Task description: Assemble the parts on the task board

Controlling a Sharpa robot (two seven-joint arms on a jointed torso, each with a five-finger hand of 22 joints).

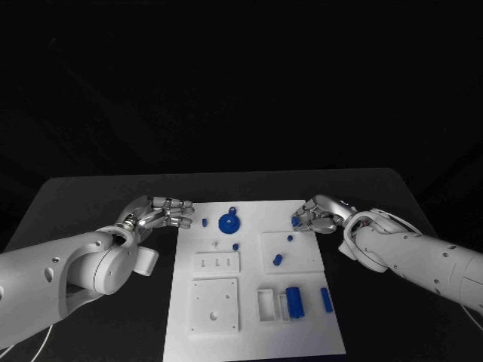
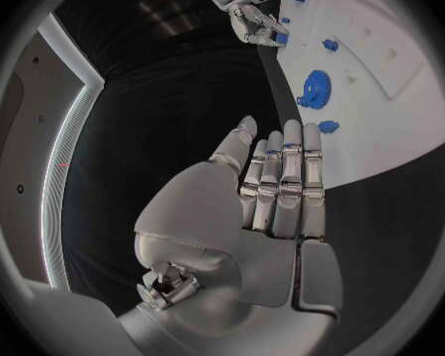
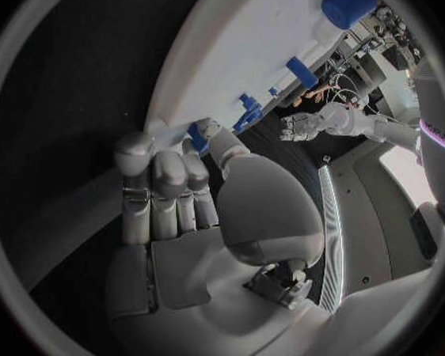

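The white task board [image 1: 253, 332] lies in the middle of the black table. My right hand [image 1: 322, 214] is at the board's far right corner and pinches a small blue part [image 1: 296, 222] between thumb and finger; the same part [image 3: 198, 134] shows at the fingertips in the right wrist view. My left hand [image 1: 161, 213] hovers just off the board's far left corner, with its fingers [image 2: 282, 182] stretched out and holding nothing. A blue gear [image 1: 229, 223] stands on the far part of the board, with a small blue peg [image 1: 204, 222] beside it.
More blue parts are on the board: small pieces [image 1: 278, 259] near the middle, and a cylinder [image 1: 295, 301] and a bar [image 1: 325, 299] at the near right. A white block with holes [image 1: 216, 304] sits at the near left. Bare black table flanks the board.
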